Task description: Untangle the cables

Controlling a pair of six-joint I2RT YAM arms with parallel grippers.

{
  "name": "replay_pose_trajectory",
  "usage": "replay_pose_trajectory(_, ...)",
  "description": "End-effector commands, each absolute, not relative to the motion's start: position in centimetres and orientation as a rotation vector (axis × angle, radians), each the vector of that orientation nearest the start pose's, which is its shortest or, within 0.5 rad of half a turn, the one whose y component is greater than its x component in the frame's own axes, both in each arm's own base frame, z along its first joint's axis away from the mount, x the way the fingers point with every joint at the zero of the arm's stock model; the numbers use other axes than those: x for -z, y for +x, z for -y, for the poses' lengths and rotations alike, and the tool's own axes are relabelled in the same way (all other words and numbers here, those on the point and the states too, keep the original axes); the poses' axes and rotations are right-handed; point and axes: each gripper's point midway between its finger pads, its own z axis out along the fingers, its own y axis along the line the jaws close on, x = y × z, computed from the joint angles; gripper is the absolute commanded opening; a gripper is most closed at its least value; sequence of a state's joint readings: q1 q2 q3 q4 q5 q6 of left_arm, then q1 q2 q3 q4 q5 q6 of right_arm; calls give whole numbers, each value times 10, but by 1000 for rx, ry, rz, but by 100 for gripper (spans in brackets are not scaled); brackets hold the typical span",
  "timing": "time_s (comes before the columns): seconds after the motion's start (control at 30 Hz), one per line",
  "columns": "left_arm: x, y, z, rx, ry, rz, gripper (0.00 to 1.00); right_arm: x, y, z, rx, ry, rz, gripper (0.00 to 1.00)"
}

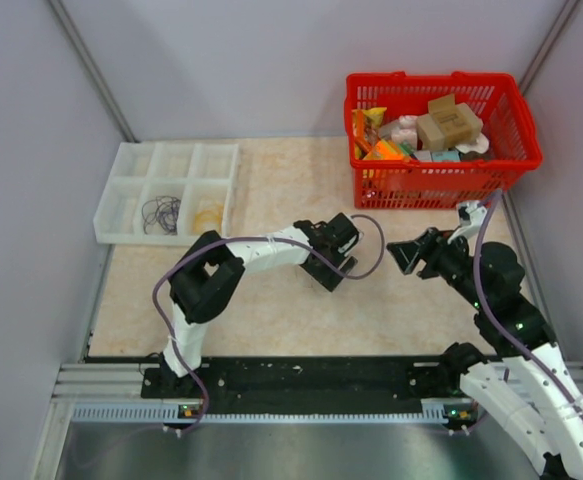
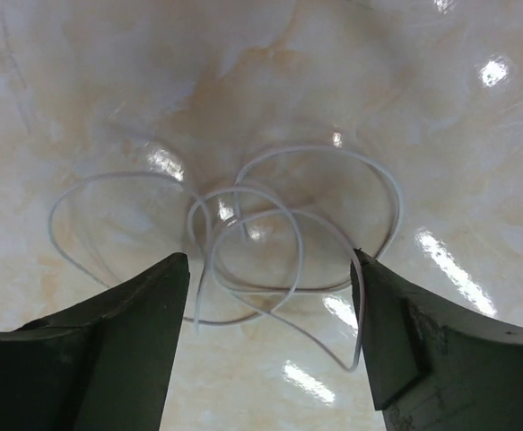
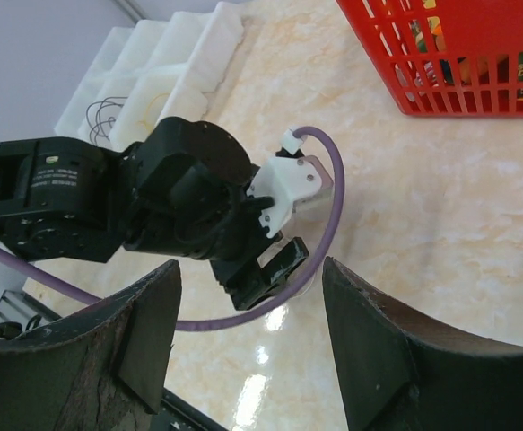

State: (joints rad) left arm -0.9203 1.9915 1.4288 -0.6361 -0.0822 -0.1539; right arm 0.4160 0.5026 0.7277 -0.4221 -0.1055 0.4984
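A thin whitish cable (image 2: 243,224) lies in loose overlapping loops on the marble table (image 2: 82,108). My left gripper (image 2: 270,260) hangs open just above it, one finger on each side of the loops. One strand runs down along the inner edge of the right finger (image 2: 396,332). In the top view the left gripper (image 1: 329,270) points down at mid-table and hides this cable. My right gripper (image 1: 398,252) stands open a short way to its right, facing it, with nothing between its fingers (image 3: 135,350). A dark cable (image 1: 161,213) and a yellowish cable (image 1: 208,217) lie in separate tray compartments.
A white compartment tray (image 1: 131,160) sits at the back left. A red basket (image 1: 516,150) full of packets stands at the back right. The left arm's thick purple cable (image 3: 333,206) arcs out beside the left gripper, toward the right gripper. Grey walls close in both sides.
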Motion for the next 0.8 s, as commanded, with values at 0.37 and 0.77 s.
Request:
replay_pose_trajectory(0.37,6,259,313,103,994,-2683,8,-279,217,-142,-779,-31,-1792,64)
replay_pose_trajectory(0.77,-162,311,245,298,447,-2397,0,-271,229,-161,-841,-82,-1835,64)
